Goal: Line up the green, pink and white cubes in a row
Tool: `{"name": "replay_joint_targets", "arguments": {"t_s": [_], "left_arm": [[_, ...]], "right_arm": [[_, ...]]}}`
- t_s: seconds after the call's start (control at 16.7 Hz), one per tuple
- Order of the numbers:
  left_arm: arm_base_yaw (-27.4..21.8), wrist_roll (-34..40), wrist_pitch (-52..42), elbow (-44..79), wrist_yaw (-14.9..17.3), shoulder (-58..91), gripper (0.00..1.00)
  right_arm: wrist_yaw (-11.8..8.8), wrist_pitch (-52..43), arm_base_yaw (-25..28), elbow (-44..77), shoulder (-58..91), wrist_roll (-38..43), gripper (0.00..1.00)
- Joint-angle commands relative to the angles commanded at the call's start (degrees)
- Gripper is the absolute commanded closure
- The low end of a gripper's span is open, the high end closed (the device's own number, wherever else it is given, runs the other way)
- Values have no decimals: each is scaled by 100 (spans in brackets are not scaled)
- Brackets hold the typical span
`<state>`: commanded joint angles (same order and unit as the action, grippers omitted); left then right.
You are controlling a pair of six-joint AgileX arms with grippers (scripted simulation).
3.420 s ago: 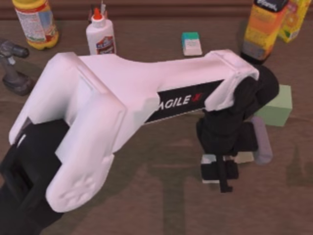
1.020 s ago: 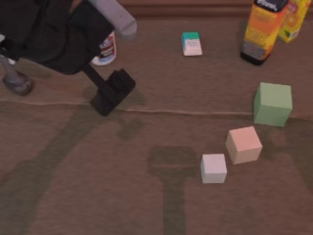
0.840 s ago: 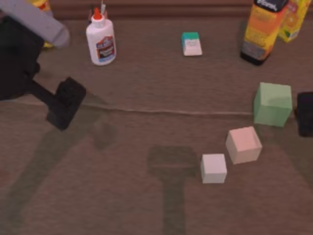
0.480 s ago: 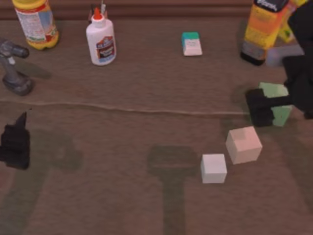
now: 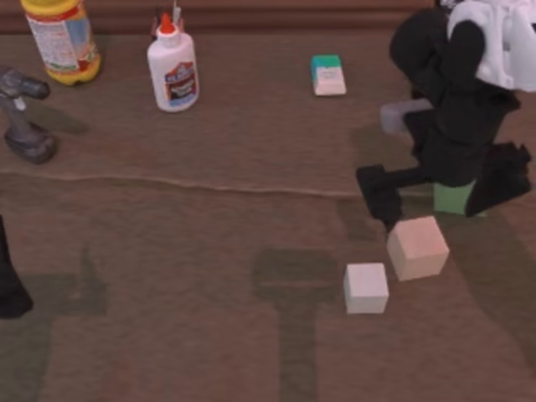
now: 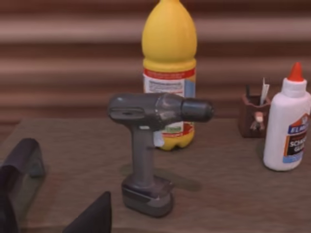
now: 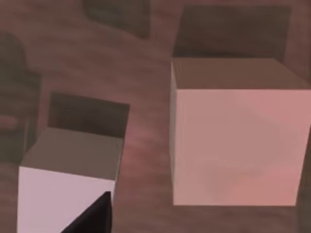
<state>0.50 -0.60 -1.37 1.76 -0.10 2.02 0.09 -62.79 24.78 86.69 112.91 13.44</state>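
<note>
The pale green cube (image 5: 455, 199) sits at the right of the table, mostly covered by my right arm. My right gripper (image 5: 441, 197) hangs over the salmon-pink cube, open, with one black finger (image 5: 381, 194) left of the cube and the other at its right. The salmon-pink cube (image 5: 417, 247) (image 7: 238, 131) lies just in front of the green one, and the white cube (image 5: 366, 287) (image 7: 68, 194) sits a little further front-left. Nothing is held. My left gripper (image 5: 8, 289) is parked at the table's left edge; both fingertips show in the left wrist view.
Along the back stand a yellow bottle (image 5: 60, 38), a glue bottle (image 5: 172, 67) and a small white block with a teal top (image 5: 328, 75). A grey drill (image 5: 25, 126) (image 6: 150, 145) stands at the left. A brown pen holder (image 6: 255, 116) is by the glue.
My left arm has pulled back from over the cubes to the left edge, leaving the white cube on the table. My right arm has swung in from the right over the salmon-pink cube.
</note>
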Motion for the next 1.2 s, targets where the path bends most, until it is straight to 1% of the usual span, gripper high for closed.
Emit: {"name": "replay_joint_targets", "arguments": {"t_s": [0.12,0.54,0.66,0.96,1.08,1.2], "left_arm": [[61,57,130,-166,10,-191,0],[65,60,137,-176,10,-202,0],[65,60,137,-176,10,-202,0],[65,60,137,-176,10,-202,0],[65,60,137,-176,10,-202,0],[65,60,137,-176,10,-202,0]], "right_arm": [[-1,-81,35,136,149,20,0],[-1,3,23,98,215,18,0],[1,318,31,-99,329,16,0],[4,1474,42,-776,767,36,0],[5,1706,46,-927,873,41,0],[5,1731,47,-944,885,42,0]]}}
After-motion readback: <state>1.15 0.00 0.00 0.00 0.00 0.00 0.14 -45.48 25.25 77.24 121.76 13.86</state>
